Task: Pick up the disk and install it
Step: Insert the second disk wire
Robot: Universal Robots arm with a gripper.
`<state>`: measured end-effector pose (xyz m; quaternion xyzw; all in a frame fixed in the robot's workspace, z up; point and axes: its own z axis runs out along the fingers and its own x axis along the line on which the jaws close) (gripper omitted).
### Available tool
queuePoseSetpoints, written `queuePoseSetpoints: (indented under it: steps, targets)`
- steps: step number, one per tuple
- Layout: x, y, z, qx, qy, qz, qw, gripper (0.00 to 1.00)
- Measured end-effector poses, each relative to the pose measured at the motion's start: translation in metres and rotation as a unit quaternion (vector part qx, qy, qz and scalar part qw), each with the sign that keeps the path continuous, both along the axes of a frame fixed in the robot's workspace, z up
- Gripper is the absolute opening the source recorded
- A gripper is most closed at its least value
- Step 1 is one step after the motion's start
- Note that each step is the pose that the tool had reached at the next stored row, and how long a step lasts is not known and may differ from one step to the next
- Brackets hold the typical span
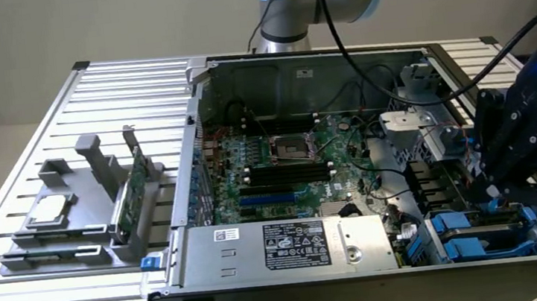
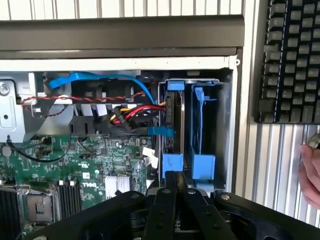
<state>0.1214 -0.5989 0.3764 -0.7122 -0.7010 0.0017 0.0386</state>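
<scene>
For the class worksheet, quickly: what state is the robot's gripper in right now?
Gripper: fingers closed together above the blue drive bay; they do not pinch the disk.

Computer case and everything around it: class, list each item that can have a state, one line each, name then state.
Computer case: side panel off, inside exposed.
Disk: standing on edge in the blue drive bay.
Gripper: shut, at the disk's near edge.
Green circuit card: upright in the grey holder.
Processor socket: empty.

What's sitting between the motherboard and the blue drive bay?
In the wrist view, a bundle of red, yellow and black cables with a blue cable runs between the motherboard and the drive bay.
</scene>
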Motion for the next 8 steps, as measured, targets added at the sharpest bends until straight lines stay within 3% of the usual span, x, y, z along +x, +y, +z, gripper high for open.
queuePoseSetpoints:
  steps: [6, 8]
  targets:
    - [-0.024, 0.0, 0.0022, 0.0139, 0.0, -0.001, 0.9999, 0.11]
    - [-0.024, 0.0, 0.0021, 0.0141, 0.0, -0.001, 0.9999, 0.11]
